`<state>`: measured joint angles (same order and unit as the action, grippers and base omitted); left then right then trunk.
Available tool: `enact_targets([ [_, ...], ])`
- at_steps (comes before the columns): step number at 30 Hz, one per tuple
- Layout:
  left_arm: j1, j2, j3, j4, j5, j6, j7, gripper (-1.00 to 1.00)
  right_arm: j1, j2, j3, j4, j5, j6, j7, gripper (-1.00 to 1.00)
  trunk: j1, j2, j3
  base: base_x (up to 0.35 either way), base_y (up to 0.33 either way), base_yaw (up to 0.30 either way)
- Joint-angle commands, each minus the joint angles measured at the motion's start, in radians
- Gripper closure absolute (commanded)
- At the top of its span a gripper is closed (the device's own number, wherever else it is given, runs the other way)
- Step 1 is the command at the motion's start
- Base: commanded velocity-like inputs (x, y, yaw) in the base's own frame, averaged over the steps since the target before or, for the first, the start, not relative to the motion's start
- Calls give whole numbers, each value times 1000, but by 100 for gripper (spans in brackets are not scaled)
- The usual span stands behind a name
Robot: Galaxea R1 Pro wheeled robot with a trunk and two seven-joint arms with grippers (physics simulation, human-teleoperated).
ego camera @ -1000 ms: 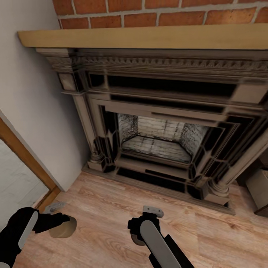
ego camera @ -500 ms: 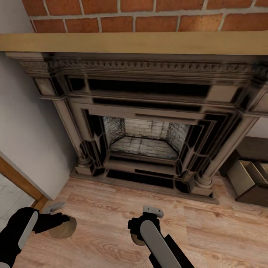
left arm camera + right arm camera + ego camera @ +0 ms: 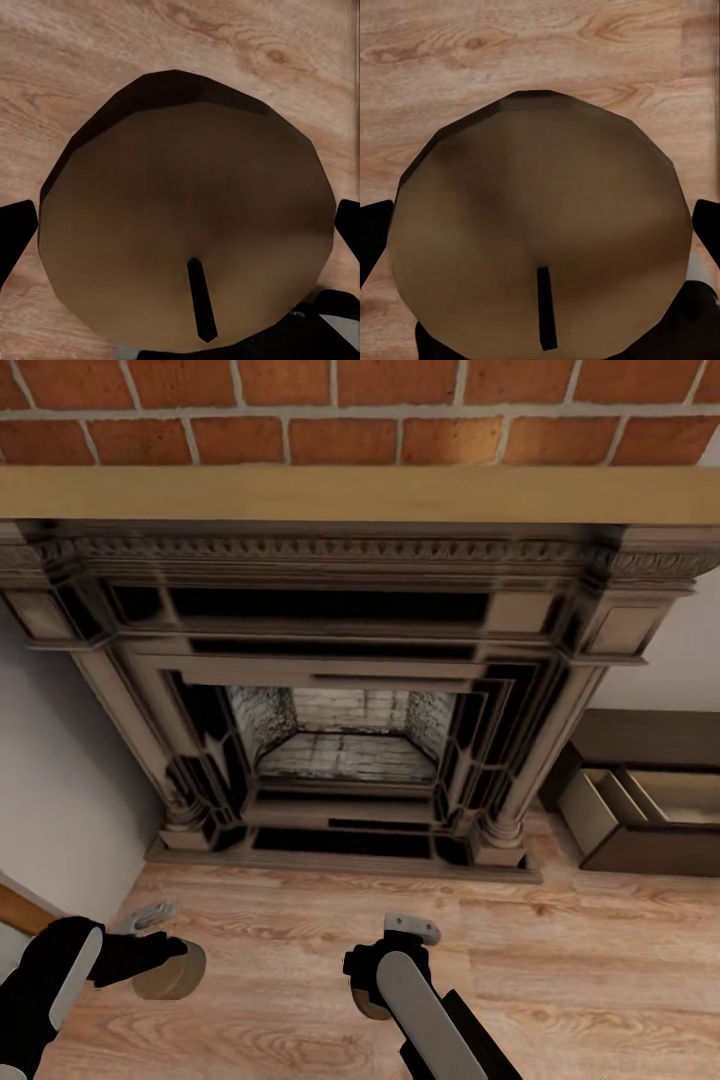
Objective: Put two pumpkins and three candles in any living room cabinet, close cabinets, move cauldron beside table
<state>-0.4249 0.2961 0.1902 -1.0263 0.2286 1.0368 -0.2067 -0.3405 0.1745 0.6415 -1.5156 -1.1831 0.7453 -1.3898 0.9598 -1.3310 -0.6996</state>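
- Light is even and diffuse across the head view; no single lamp or window can be made out as its source.
- The wooden floor [image 3: 560,970] is bright and clear, with no sharp cast shadows.
- The fireplace [image 3: 345,700] has dark, smeared patches on its surround, and its carved trim looks soft and blurred.
- The brick wall [image 3: 360,410] and mantel shelf [image 3: 360,493] are crisp, without glare.
- Both wrist views are dimmer: each candle [image 3: 187,217] [image 3: 540,225] top is muddy brown, darkest along one rim, with soft faceted edges.
- Floor grain behind the candles stays sharp.
- Straight lines lean outward toward the head view's edges.
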Motion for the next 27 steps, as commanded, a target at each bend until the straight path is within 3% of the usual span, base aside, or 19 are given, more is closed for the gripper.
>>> enact_targets([
  [1, 0, 0, 0, 0, 2, 0, 0, 100, 0, 0, 0, 0, 0, 0, -2, 100, -4, 7, 3, 0, 0, -288],
  [5, 0, 0, 0, 0, 0, 0, 0, 100, 0, 0, -7, 0, 0, 0, -2, 100, -19, 35, 16, 0, 0, -288],
  [14, 0, -3, -2, 2, -3, 0, 2, 100, 0, 0, -76, 17, 3, -1, -7, 100, -54, 98, 45, 0, 0, -287],
  [21, 0, -3, -3, 2, -3, 0, 3, 100, 0, 0, -93, 20, 8, -8, -6, 100, -81, 147, 70, 0, 0, -280],
  [27, 0, -5, -4, 5, -3, -3, 4, 100, -1, 0, -151, 27, 9, -9, -5, 100, -104, 189, 89, 0, 0, -278],
])
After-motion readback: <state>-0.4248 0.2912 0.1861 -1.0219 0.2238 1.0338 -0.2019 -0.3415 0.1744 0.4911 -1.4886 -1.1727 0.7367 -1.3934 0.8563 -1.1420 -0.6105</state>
